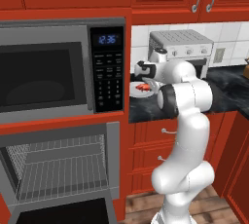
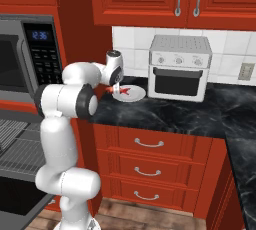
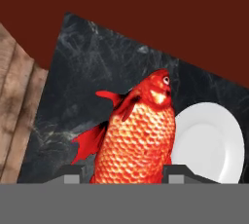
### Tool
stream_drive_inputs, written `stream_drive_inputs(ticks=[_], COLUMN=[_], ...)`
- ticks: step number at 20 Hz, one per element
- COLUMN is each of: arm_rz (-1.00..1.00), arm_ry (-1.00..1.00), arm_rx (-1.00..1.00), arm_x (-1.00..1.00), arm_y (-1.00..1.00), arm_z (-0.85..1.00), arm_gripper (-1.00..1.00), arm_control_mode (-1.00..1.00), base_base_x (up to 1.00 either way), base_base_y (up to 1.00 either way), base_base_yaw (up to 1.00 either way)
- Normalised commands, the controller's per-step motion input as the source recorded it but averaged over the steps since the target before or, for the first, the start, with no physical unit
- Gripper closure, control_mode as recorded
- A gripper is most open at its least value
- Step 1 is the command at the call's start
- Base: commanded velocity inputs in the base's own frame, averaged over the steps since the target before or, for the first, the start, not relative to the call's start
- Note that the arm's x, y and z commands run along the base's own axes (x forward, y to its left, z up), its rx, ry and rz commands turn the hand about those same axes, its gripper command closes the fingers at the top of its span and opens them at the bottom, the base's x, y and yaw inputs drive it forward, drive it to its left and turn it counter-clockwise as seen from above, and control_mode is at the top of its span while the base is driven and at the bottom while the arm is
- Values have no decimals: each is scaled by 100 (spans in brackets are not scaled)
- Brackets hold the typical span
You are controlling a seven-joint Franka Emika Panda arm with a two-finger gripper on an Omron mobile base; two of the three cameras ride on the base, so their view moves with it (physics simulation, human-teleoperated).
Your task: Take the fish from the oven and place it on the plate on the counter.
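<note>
Fish (image 3: 138, 135) sits between the fingers of our claw (image 3: 126, 174), which grips it above the dark tabletop (image 3: 87, 72). We see the white plate (image 3: 209, 142) just beside it, and the oven (image 1: 58, 169) stands open.

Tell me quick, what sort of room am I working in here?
A home kitchen, rendered rather than real: a built-in microwave above an open oven, a toaster oven on a dark stone counter, and red cabinets all round.
</note>
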Motion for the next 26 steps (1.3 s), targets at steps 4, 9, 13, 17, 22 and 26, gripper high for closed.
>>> stream_drive_inputs(ticks=[4,9,13,17,22,26], arm_rz=[0,0,0,0,0,0], arm_ry=[0,3,5,7,5,6], arm_rx=[0,-1,-3,-3,0,0], arm_x=[36,53,59,59,24,3], arm_y=[-17,-13,0,0,0,0], arm_z=[-32,-11,-8,-13,-1,-13], arm_gripper=[100,100,100,100,100,100], arm_control_mode=[-100,-100,-100,-100,-100,-100], base_base_x=[0,0,0,0,0,0], base_base_y=[0,0,0,0,0,0], base_base_yaw=[0,0,0,0,0,0])
